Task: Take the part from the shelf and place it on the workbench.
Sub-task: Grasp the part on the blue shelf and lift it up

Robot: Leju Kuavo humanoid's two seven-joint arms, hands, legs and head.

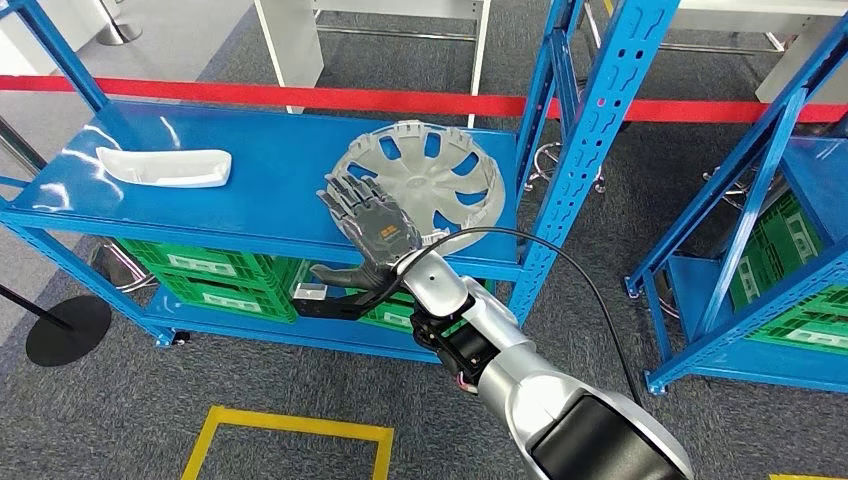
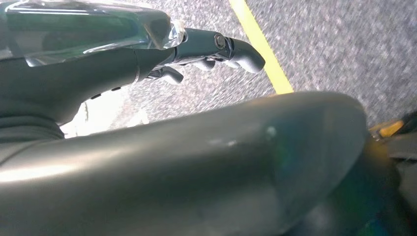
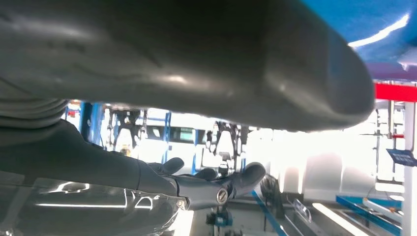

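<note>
The right hand (image 1: 365,222) is spread flat with its fingers apart and its thumb out to the side, holding nothing; its fingertips (image 1: 345,192) overlap the near rim of the grey wheel cover (image 1: 430,176), though contact cannot be confirmed. The left hand (image 2: 216,51) hangs over the grey floor (image 2: 334,44) with fingers held open and extended, holding nothing. The wheel cover lies flat on the blue shelf (image 1: 270,190), well apart from a white moulded part (image 1: 165,166) on the same shelf. No writing is legible.
</note>
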